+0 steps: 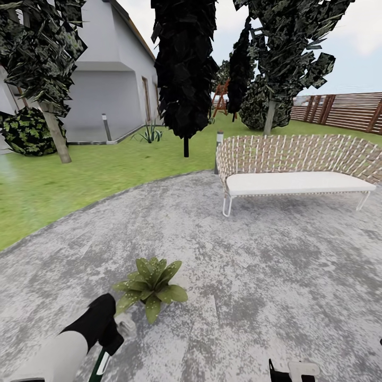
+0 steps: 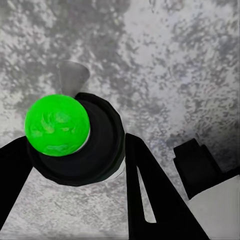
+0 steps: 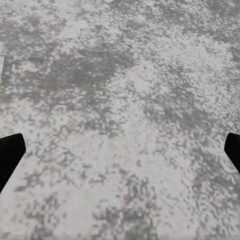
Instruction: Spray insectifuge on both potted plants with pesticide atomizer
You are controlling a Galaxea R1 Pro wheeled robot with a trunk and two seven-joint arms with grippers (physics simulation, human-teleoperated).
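Already at the lower left of the head view, the black-sleeved left gripper (image 1: 109, 339) hangs just beside the small potted plant of pale-speckled pointed green leaves (image 1: 151, 287). Its wrist view shows the fingers (image 2: 150, 195) pinching a slim dark bottle, the pesticide atomizer (image 2: 80, 145), though its top renders bright green here. Toward the middle, the round grey paved patio (image 1: 254, 254) spreads under everything. At the lower right edge, the right gripper (image 3: 120, 150) hovers spread and empty. Likely risks: the nozzle seems to point at the paving, so mist could miss the leaves; swinging closer could knock the pot.
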